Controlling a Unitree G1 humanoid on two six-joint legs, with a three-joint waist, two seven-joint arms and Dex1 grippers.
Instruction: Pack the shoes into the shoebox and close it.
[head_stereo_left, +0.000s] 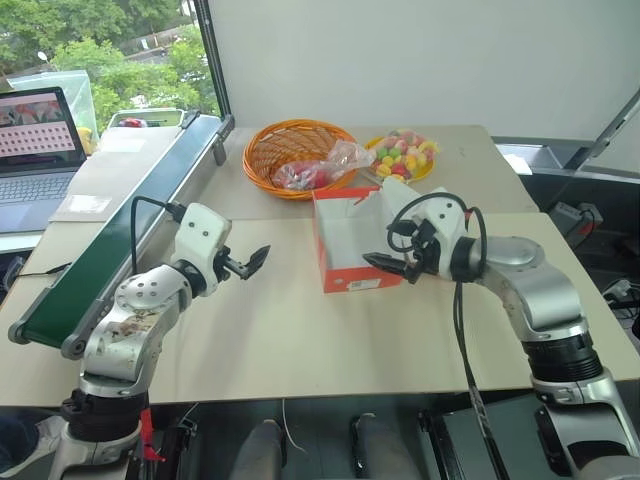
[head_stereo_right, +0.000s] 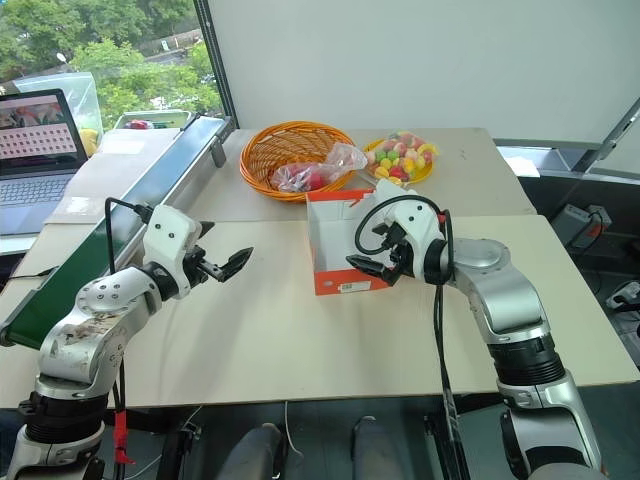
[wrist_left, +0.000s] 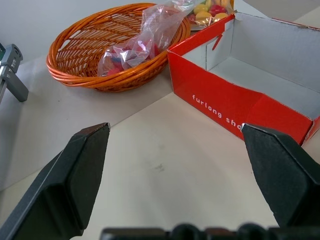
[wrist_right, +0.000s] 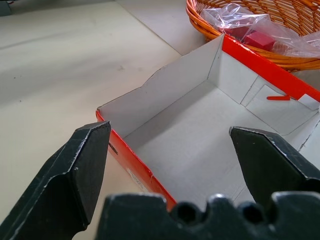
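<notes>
The shoebox (head_stereo_left: 345, 245) sits open on the table (head_stereo_left: 300, 340). The left gripper (head_stereo_left: 250, 262), fingers apart, hovers beside it. The right gripper (head_stereo_left: 392, 266), also spread, hangs over its near end.

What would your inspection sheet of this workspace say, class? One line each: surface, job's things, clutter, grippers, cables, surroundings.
Surface: pale table, bare in front of the box.
Job's things: shoebox open, white inside, no shoes in it.
Clutter: wicker basket holding a plastic bag; yellow plate of coloured pieces beside it.
Grippers: left gripper open, over the table; right gripper open, at the box's near end.
Cables: black cable hanging along the right arm.
Surroundings: green conveyor belt, laptop, window.
</notes>
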